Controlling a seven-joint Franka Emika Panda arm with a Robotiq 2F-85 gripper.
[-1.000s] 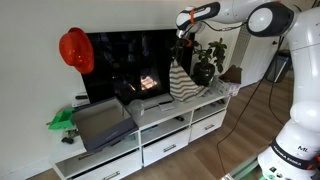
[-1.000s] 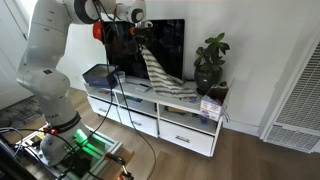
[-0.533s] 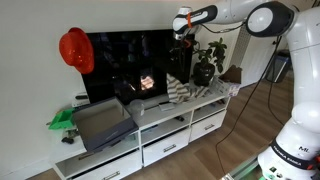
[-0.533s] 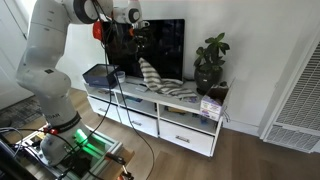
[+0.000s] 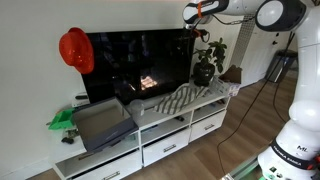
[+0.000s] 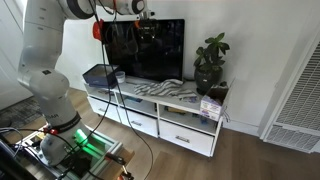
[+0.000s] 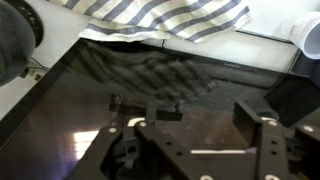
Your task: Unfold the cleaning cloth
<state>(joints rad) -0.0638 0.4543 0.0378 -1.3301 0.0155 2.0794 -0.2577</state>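
The cleaning cloth (image 5: 180, 98), white with grey stripes, lies spread along the top of the white TV stand (image 5: 165, 135); it also shows in the other exterior view (image 6: 160, 89). My gripper (image 5: 193, 24) hangs well above it, near the top edge of the dark TV screen (image 5: 130, 62), with nothing in it. In the wrist view the cloth (image 7: 170, 20) lies far below across the top of the picture. My gripper (image 7: 208, 118) is open, and between its two dark fingers I see only the TV's glossy screen.
A potted plant (image 5: 205, 62) stands at one end of the stand, close to the cloth. A grey box (image 5: 100, 125) and a green object (image 5: 62, 120) sit at the other end. A red helmet (image 5: 75, 50) hangs beside the TV. A white box lies near the plant.
A second ago the cloth hung from my shut gripper in front of the TV. The jaws opened, the cloth dropped and spread on the stand, and my gripper rose.
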